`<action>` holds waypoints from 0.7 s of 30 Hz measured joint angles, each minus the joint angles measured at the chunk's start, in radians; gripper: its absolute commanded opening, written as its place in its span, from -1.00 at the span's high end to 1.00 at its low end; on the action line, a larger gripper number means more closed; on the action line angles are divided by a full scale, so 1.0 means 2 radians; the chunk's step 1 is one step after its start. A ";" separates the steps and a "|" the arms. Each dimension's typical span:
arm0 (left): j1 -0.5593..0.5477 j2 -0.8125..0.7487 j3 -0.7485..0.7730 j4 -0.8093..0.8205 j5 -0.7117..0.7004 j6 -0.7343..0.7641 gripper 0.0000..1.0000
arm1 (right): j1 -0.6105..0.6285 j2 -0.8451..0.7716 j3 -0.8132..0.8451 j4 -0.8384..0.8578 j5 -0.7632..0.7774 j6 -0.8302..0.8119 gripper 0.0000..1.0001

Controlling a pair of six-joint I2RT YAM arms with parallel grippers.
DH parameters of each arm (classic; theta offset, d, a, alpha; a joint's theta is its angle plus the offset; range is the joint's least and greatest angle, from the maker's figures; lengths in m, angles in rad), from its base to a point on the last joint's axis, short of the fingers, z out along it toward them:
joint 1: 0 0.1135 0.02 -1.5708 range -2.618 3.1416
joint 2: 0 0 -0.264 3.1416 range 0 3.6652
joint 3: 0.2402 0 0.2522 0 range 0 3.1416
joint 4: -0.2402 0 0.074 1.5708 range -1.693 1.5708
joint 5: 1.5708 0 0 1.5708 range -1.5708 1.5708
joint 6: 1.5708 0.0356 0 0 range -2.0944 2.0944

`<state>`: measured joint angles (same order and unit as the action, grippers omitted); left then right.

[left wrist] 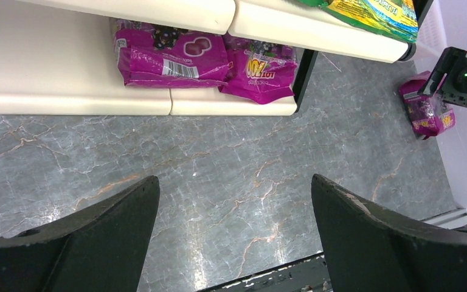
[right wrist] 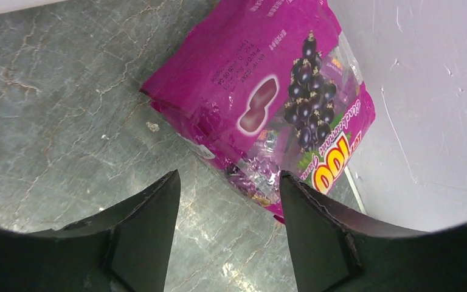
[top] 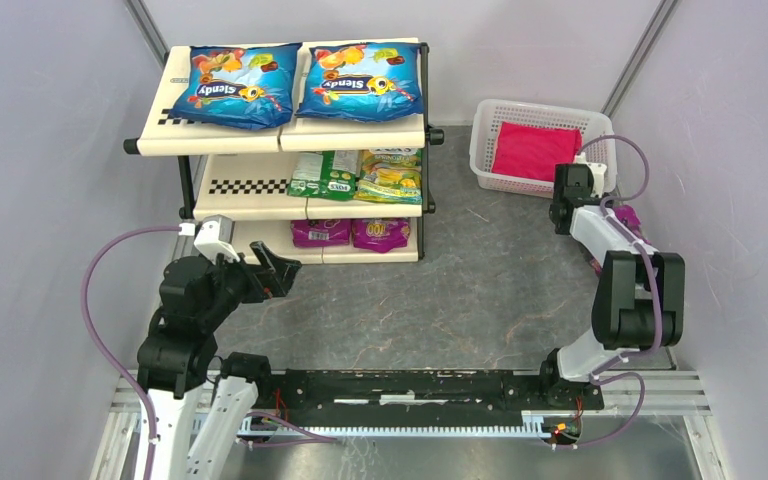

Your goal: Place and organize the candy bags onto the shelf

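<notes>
Purple glossy film with dark grape print and yellow lettering: loose purple bag (right wrist: 267,103), flat on grey marbled table (right wrist: 55,121), upper right of right wrist view, up against pale wall (right wrist: 413,91). Lower corner cut off behind one black finger; clear window with sweets only partly readable. In top view almost fully hidden behind right arm, just a magenta sliver at mid right. In left wrist view small at far right, top edge covered by black hardware.

Right gripper (right wrist: 228,176): fingers spread, nothing between them, over bag's near edge. Touching or not, cannot tell.

Left gripper (left wrist: 234,179): fingers wide apart, empty, above bare table in front of bottom tier.

Shelf (top: 245,170), upper left of top view:
- Top tier: two blue bags (top: 235,85) (top: 362,80) side by side, fruit print, fully visible.
- Middle tier, right half: two green-yellow bags (top: 325,175) (top: 390,175), upper edges tucked under top tier.
- Bottom tier, right half: two purple bags (top: 320,233) (top: 380,234), upper parts hidden under middle tier.

White mesh basket (top: 485,140), upper right of top view, with red packet (top: 535,150) inside, one corner behind right arm.
</notes>
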<state>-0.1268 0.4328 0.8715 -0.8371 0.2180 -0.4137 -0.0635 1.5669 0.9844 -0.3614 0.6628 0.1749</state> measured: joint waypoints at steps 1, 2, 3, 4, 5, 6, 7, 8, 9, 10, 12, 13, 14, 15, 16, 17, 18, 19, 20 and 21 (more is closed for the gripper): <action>0.000 0.000 0.000 0.000 0.000 0.000 -1.00 | -0.001 0.007 0.001 0.004 0.002 -0.005 -0.33; 0.000 -0.001 0.000 0.000 0.000 0.000 -1.00 | -0.001 0.013 0.001 0.008 0.005 -0.012 -0.32; 0.000 -0.001 0.000 0.000 0.000 0.000 -1.00 | -0.002 0.018 0.002 0.012 0.008 -0.018 -0.31; 0.000 -0.001 0.000 0.000 0.000 0.000 -1.00 | -0.002 0.022 0.002 0.016 0.009 -0.023 -0.31; 0.000 -0.001 0.000 0.000 0.000 0.000 -1.00 | -0.002 0.026 0.002 0.020 0.012 -0.029 -0.30; 0.000 -0.001 0.000 0.000 0.000 0.000 -1.00 | -0.002 0.028 0.002 0.026 0.013 -0.035 -0.27; 0.000 -0.001 0.000 0.000 0.000 0.000 -1.00 | -0.002 0.030 0.002 0.031 0.014 -0.038 -0.25; 0.000 -0.001 0.000 0.000 0.000 0.000 -1.00 | -0.002 0.033 0.002 0.035 0.016 -0.042 -0.22; 0.000 -0.001 0.000 0.000 0.000 0.000 -0.99 | -0.002 0.035 0.002 0.040 0.017 -0.045 -0.18; 0.000 -0.001 0.000 0.000 0.000 0.000 -1.00 | -0.002 0.038 0.002 0.044 0.018 -0.047 -0.16; 0.000 -0.001 0.000 0.000 0.000 0.000 -1.00 | -0.002 0.046 0.002 0.053 0.017 -0.051 -0.15; 0.000 -0.001 0.000 0.000 0.000 0.000 -1.00 | -0.002 0.051 0.002 0.057 0.017 -0.052 -0.12; 0.000 -0.001 0.000 0.000 0.001 0.000 -1.00 | -0.002 0.056 0.002 0.061 0.017 -0.056 0.00; 0.000 0.000 0.000 0.000 0.001 0.000 -1.00 | -0.002 0.059 0.002 0.063 0.018 -0.059 0.13; 0.000 0.000 0.000 0.000 0.001 0.000 -0.99 | -0.002 0.064 0.003 0.067 0.019 -0.064 0.23; 0.000 0.000 0.000 0.000 0.001 0.001 -1.00 | -0.002 0.068 0.004 0.068 0.020 -0.069 0.31; 0.000 0.001 0.000 0.000 0.001 0.001 -1.00 | -0.002 0.073 0.006 0.069 0.019 -0.072 0.37; 0.000 0.002 0.000 0.000 0.001 0.001 -1.00 | -0.003 0.078 0.007 0.070 0.019 -0.074 0.43; 0.000 0.005 0.000 0.000 0.001 0.002 -1.00 | -0.003 0.079 0.007 0.071 0.015 -0.076 0.52; 0.000 0.007 0.000 0.000 0.001 0.004 -1.00 | -0.003 0.079 0.007 0.071 0.012 -0.077 0.60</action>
<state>-0.1268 0.4469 0.8715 -0.8379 0.2199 -0.4053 -0.0696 1.7256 0.9985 -0.2188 0.6872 0.0212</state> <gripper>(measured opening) 0.996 0.300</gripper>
